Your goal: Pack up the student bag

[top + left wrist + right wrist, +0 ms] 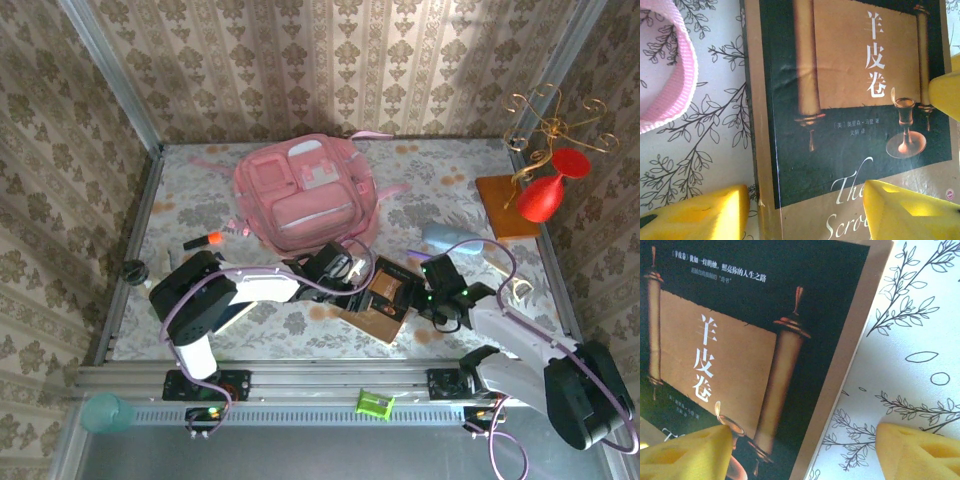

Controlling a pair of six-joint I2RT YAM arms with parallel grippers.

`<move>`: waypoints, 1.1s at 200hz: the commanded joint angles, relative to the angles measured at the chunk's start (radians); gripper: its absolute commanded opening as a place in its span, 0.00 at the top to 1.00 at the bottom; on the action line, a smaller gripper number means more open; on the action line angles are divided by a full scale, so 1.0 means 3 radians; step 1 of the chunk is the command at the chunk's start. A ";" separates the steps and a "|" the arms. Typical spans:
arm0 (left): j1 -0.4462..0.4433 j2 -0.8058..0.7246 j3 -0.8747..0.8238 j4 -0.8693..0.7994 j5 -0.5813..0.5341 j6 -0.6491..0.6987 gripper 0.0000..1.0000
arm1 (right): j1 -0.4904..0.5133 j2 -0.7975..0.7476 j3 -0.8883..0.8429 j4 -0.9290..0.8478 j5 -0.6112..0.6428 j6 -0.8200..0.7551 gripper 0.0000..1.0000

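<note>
Pink student bag [305, 195] lies just beyond left fingers [695, 215]

Book [850, 150] cover: "羊皮卷", "The Scro…"

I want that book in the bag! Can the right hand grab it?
Probably yes. The right hand hangs open right over the book, straddling its edge above the tablecloth, with nothing in between.

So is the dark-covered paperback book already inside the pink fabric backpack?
No, the book lies on the table near the backpack.
</note>
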 commanded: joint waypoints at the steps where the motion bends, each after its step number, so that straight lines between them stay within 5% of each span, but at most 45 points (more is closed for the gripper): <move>1: -0.0054 0.0131 0.0008 0.0083 0.0059 -0.0161 0.39 | 0.0147 0.0072 -0.0182 0.0600 -0.0328 0.0258 0.27; 112: -0.0059 0.0146 0.0024 0.0239 0.0343 -0.0294 0.44 | 0.0173 -0.0305 -0.0221 0.0841 -0.0231 0.0171 0.55; 220: -0.0058 0.0147 0.0022 0.0203 0.0292 -0.0261 0.44 | 0.0170 -0.0799 -0.0381 0.0987 -0.0192 -0.0104 0.41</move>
